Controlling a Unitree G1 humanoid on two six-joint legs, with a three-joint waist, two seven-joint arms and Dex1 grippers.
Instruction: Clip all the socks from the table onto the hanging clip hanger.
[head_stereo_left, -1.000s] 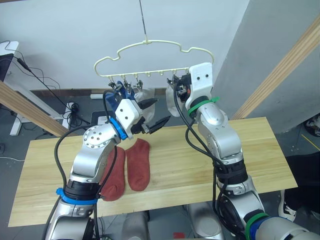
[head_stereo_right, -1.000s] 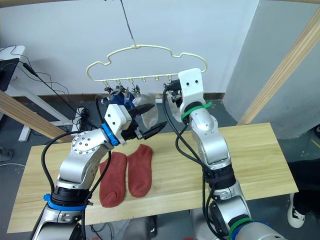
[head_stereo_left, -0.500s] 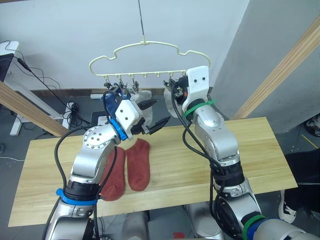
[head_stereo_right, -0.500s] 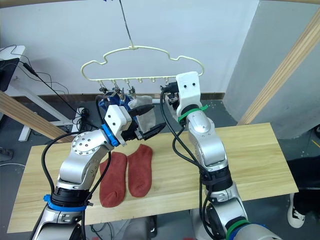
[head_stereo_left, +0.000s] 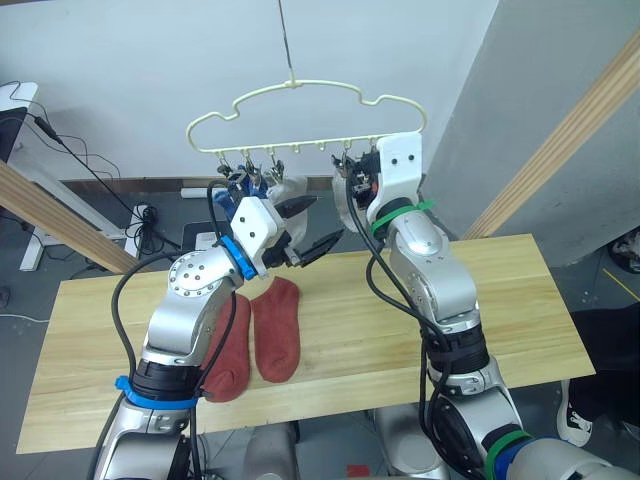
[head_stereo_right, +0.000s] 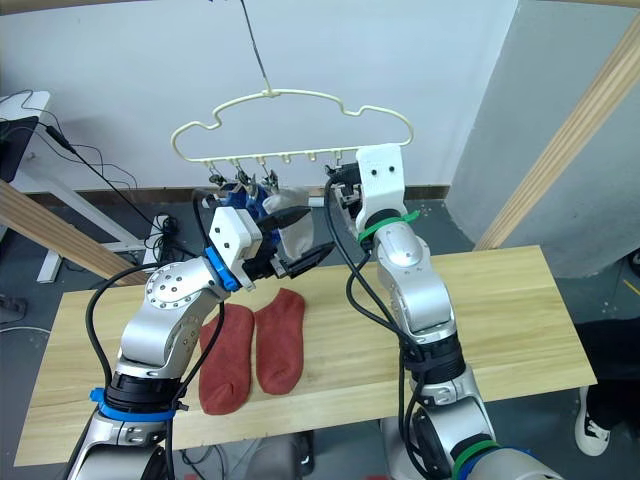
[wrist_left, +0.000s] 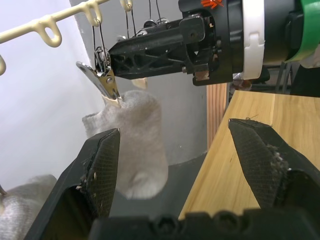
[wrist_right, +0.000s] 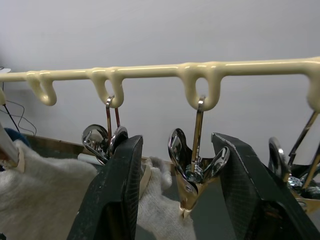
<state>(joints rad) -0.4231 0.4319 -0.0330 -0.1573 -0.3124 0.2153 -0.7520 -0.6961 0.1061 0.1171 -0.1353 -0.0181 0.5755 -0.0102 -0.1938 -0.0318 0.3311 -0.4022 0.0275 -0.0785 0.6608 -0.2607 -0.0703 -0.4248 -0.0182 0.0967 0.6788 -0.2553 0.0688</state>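
Note:
Two rust-red socks (head_stereo_left: 277, 328) (head_stereo_left: 230, 355) lie side by side on the table (head_stereo_left: 520, 300), under my left arm. The pale-yellow clip hanger (head_stereo_left: 300, 110) hangs above the table's far edge. Blue socks (head_stereo_right: 245, 200) and a light grey sock (wrist_left: 137, 140) hang from its left clips. My left gripper (head_stereo_left: 310, 228) is open and empty, just below and in front of those socks. My right gripper (wrist_right: 175, 200) is open, raised to the hanger's bar, with a bare metal clip (wrist_right: 195, 170) between its fingers (wrist_right: 117, 190).
Thick wooden poles slant at the right (head_stereo_left: 580, 130) and left (head_stereo_left: 60, 225). Cables and a power strip (head_stereo_left: 140, 225) lie on the floor behind the table. The right half of the table is bare wood.
The hanger swung slightly left and back to the right. My right gripper followed it and sank a little by the clips. The left gripper and the red socks stayed put.

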